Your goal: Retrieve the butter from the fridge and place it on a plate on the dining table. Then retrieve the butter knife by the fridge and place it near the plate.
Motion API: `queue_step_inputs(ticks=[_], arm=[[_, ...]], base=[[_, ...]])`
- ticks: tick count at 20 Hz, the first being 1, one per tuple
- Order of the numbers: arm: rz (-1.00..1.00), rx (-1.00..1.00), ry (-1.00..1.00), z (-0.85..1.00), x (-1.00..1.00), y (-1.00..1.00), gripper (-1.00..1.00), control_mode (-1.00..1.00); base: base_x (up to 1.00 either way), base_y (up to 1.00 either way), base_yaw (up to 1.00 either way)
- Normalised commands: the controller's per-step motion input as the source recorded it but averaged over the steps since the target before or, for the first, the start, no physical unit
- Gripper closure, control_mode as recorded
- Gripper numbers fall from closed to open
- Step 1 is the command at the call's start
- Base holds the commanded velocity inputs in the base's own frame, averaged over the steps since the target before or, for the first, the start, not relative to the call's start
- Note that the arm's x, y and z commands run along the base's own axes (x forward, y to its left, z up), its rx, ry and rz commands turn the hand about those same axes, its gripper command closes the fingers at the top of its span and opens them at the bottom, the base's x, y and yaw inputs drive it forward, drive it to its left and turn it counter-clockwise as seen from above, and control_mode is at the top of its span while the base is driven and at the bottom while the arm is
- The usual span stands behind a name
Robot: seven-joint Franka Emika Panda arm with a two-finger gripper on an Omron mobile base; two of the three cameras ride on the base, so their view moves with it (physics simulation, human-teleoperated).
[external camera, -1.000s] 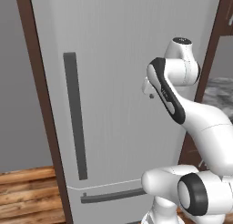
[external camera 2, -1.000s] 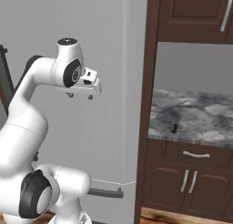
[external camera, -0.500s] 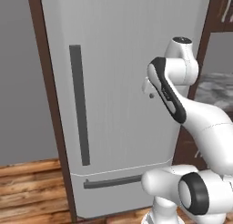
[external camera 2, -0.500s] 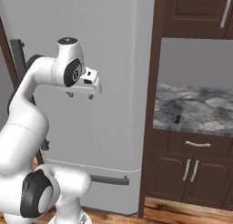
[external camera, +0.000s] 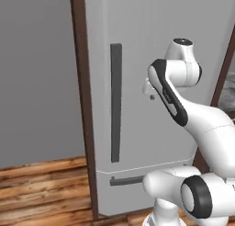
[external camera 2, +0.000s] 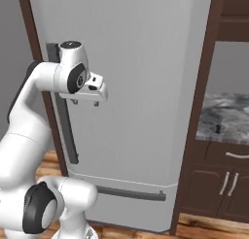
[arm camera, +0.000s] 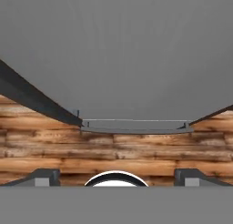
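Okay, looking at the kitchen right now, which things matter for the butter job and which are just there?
For the job:
- tall light-grey fridge, door shut
- its dark grey vertical bar handle
- small dark utensil on the marbled counter, perhaps the butter knife
- open two-finger gripper, holding nothing

Just there:
- dark brown cabinets
- wooden plank floor

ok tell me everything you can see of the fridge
The fridge is a tall, smooth light-grey appliance set between dark brown side panels, standing on a wooden floor. Its door is shut. A dark grey vertical bar handle runs down the door's left side, and a lower drawer carries a horizontal grey handle. Nothing touches it; the open gripper hangs in front of the door.
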Motion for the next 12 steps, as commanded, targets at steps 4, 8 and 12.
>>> queue_step_inputs(ticks=[4, 8, 12], arm=[[0.00, 0.00, 0.00, 0.00, 0.00, 0.00, -1.00, 1.00], [0.00, 0.00, 0.00, 0.00, 0.00, 0.00, -1.00, 1.00], [0.00, 0.00, 0.00, 0.00, 0.00, 0.00, -1.00, 1.00]], base=[[-0.30, 0.48, -0.25], [-0.07, 0.66, -0.43], [-0.21, 0.47, -0.40]])
